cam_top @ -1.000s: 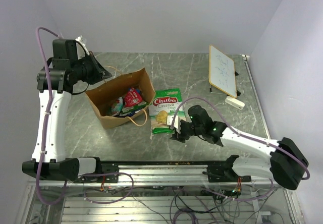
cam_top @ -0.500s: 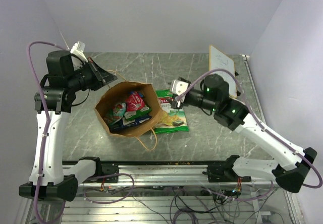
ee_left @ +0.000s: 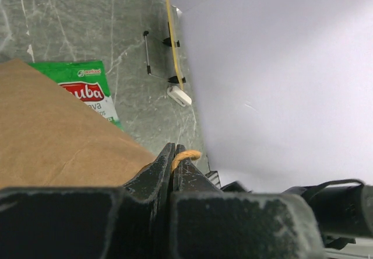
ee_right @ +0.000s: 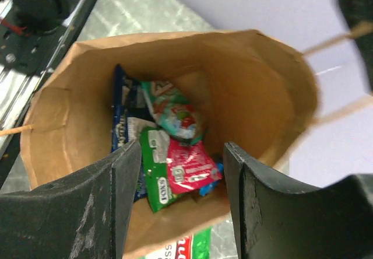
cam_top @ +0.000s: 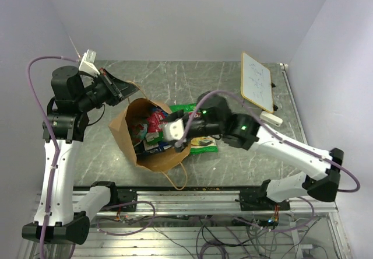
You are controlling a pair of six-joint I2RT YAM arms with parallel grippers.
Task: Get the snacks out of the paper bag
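The brown paper bag (cam_top: 156, 157) stands open, tilted toward the camera. My left gripper (cam_top: 125, 88) is shut on its thin paper handle (ee_left: 187, 153) and holds that side up. My right gripper (cam_top: 159, 133) is open just above the bag's mouth, with nothing between the fingers (ee_right: 119, 183). Inside the bag (ee_right: 64, 107) lie a red packet (ee_right: 195, 165), a green packet (ee_right: 152, 180), a teal-green packet (ee_right: 175, 110) and a blue packet (ee_right: 123, 132). A green Chuba cassava chips packet (cam_top: 204, 143) lies on the table beside the bag; it also shows in the left wrist view (ee_left: 87, 90).
A white framed board (cam_top: 257, 81) leans at the back right with a small white block (cam_top: 271, 118) by it. The bag's second handle (cam_top: 178, 176) hangs toward the near rail. Walls close in the table's left, back and right.
My right gripper left the green packet on the table and swung left, over the bag's mouth. My left arm raised the handle; the bag tipped more upright and shifted toward the near edge.
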